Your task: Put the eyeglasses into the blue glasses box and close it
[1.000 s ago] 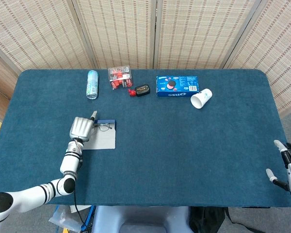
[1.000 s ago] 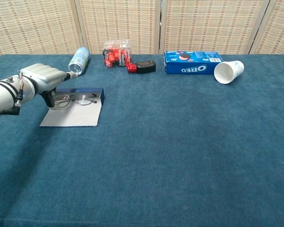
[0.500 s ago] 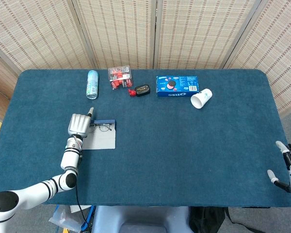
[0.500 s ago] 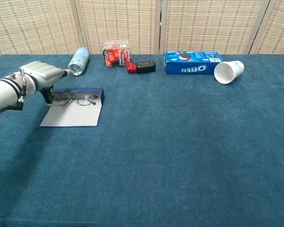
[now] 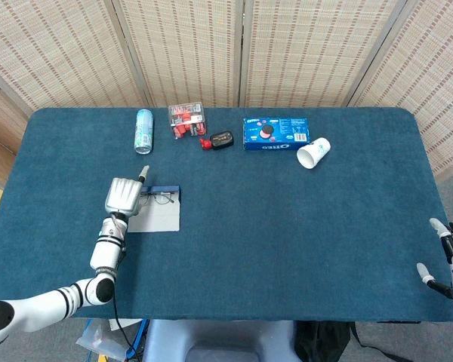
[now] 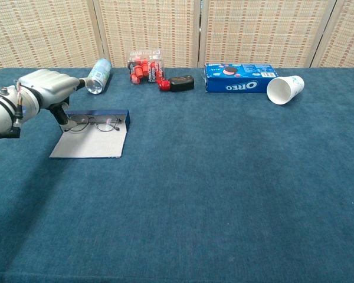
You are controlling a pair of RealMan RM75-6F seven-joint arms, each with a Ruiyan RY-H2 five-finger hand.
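Observation:
The blue glasses box [image 6: 101, 113] lies open on the left of the table, its grey flap [image 6: 90, 145] spread flat toward me. In the head view the box [image 5: 163, 189] shows its blue wall at the far edge. The thin-framed eyeglasses [image 6: 98, 124] [image 5: 161, 199] lie inside, along the blue wall. My left hand [image 6: 43, 87] [image 5: 123, 197] hovers over the box's left end. Its lower fingers [image 6: 62, 114] reach down to the left end of the frame; whether they pinch it is unclear. My right hand [image 5: 447, 259] hangs at the table's front right corner, fingers apart and holding nothing.
Along the back stand a lying can [image 6: 98, 75], a clear case of red items [image 6: 145, 66], a black and red object [image 6: 178, 84], an Oreo box [image 6: 241, 78] and a tipped white paper cup [image 6: 285, 89].
My left hand has risen and shifted slightly left from the eyeglasses' end. The eyeglasses stay in the box. The right hand has barely moved.

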